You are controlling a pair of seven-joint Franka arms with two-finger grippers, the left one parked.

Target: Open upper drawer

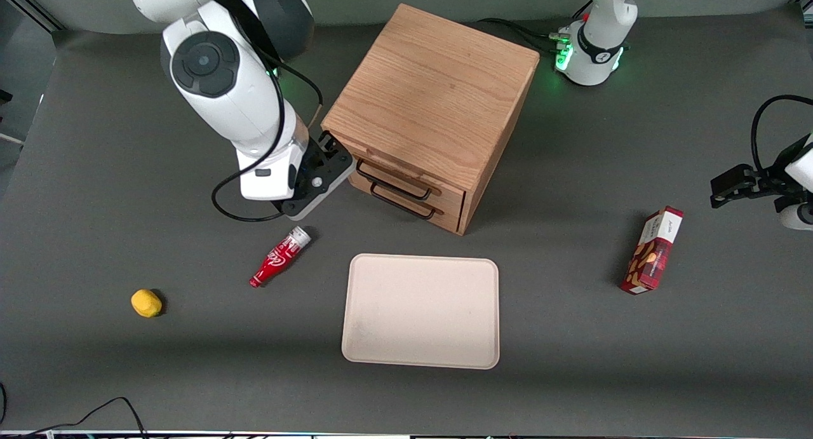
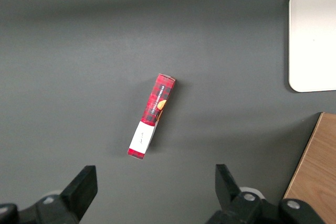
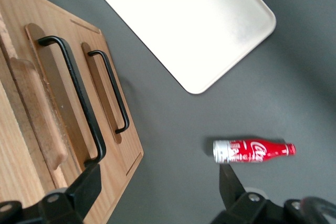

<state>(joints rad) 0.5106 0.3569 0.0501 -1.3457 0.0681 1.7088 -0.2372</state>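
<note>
The wooden cabinet (image 1: pixel 432 96) stands at the middle of the table, its front turned toward the working arm's end. The upper drawer (image 1: pixel 416 175) is closed, and its black wire handle (image 1: pixel 394 182) lies just above the lower drawer's handle (image 1: pixel 403 205). In the right wrist view the upper drawer's handle (image 3: pixel 73 90) is the longer one, with the lower handle (image 3: pixel 113 90) beside it. My right gripper (image 1: pixel 331 148) is open and empty at the cabinet's front corner. In the wrist view the gripper (image 3: pixel 157 192) has one fingertip (image 3: pixel 86 187) close to the end of the upper handle; the cabinet's front edge and bare table lie between the fingers.
A cream tray (image 1: pixel 420 312) lies in front of the cabinet, nearer the front camera. A red cola bottle (image 1: pixel 279 256) lies on the table just nearer the camera than the gripper. A yellow object (image 1: pixel 146 302) sits toward the working arm's end, a red box (image 1: pixel 653 250) toward the parked arm's.
</note>
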